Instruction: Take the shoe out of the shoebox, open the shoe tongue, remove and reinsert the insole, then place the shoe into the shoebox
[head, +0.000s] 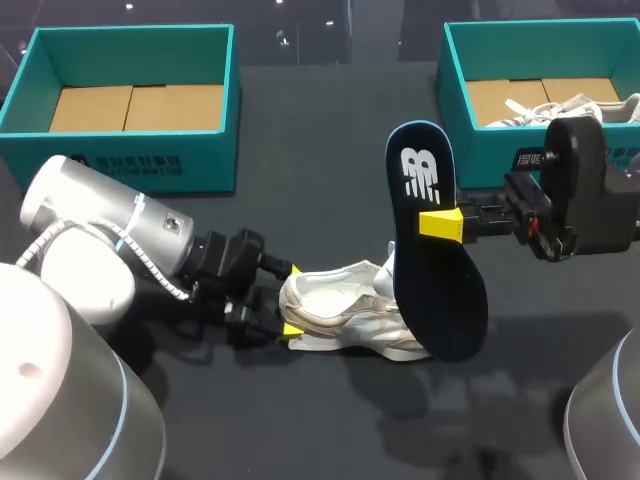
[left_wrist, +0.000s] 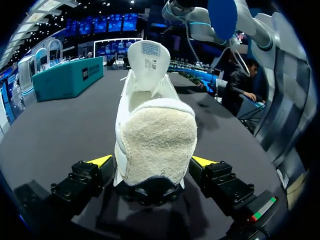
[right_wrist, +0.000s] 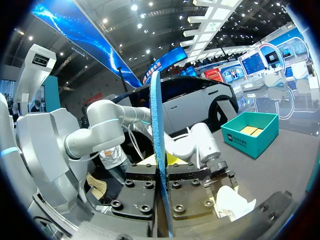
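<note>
Low at the near left, the left gripper (head: 290, 300) clamps the white fabric sneaker (head: 350, 312) by its heel, while the right gripper (head: 437, 222) pinches the white-logoed dark-blue foam insole (head: 437, 300) upright.

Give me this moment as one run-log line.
left jaws: shut on shoe heel, shoe on table | right jaws: shut on insole, held above shoe | insole: out of shoe, not reinserted

Count on inspection:
- Boxes: 2, the left box (head: 120, 165) and the right box (head: 478, 140).
- Shoes: 2, the loose shoe (head: 345, 308) and the boxed shoe (head: 572, 106).
- Insoles: 1, the insole (head: 438, 290).
- Arms: 2, the left arm (head: 100, 228) and the right arm (head: 590, 190).
- Grippers: 2, the left gripper (head: 290, 300) and the right gripper (head: 445, 222).
</note>
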